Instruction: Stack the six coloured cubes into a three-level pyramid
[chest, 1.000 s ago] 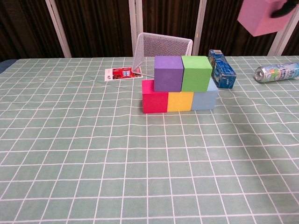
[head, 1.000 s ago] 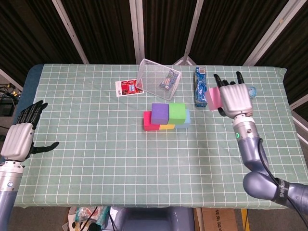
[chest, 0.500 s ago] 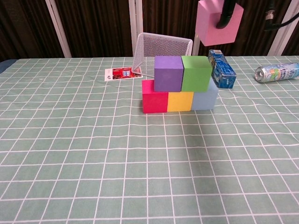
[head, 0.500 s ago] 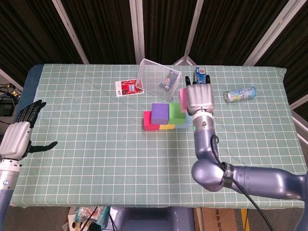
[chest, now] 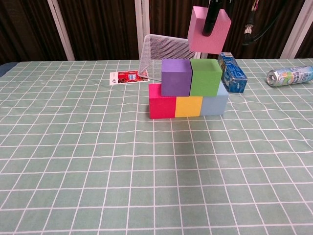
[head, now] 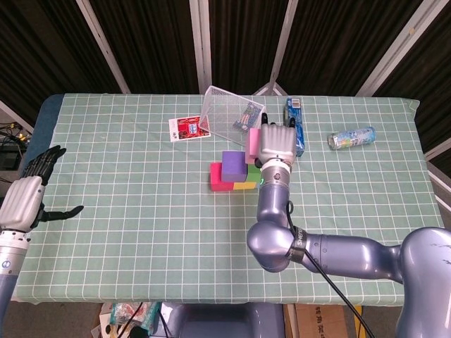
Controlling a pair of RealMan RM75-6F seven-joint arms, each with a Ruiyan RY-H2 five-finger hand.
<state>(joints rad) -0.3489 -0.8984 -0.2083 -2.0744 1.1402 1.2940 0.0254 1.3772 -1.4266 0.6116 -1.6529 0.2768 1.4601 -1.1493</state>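
Observation:
Red [chest: 162,106], yellow [chest: 189,105] and light blue [chest: 214,104] cubes form a row on the table. On top of them sit a purple cube [chest: 176,77] and a green cube [chest: 205,77], side by side. My right hand [head: 276,144] holds a pink cube [chest: 209,30] in the air, tilted, just above the green cube and apart from it. One dark finger [chest: 211,17] lies across its front. In the head view the hand hides the blue cube and part of the green one; the purple cube [head: 234,165] shows. My left hand [head: 27,197] hangs open off the table's left edge.
A tipped wire basket [chest: 166,54] stands right behind the stack. A blue box [chest: 232,72] lies to the stack's right rear, a drink can [chest: 290,76] further right, and a red card [chest: 128,77] to the left of the basket.
My right hand has carried the pink cube leftward from near the blue box to above the green cube, and slightly lower. The left hand and the stacked cubes have stayed put.

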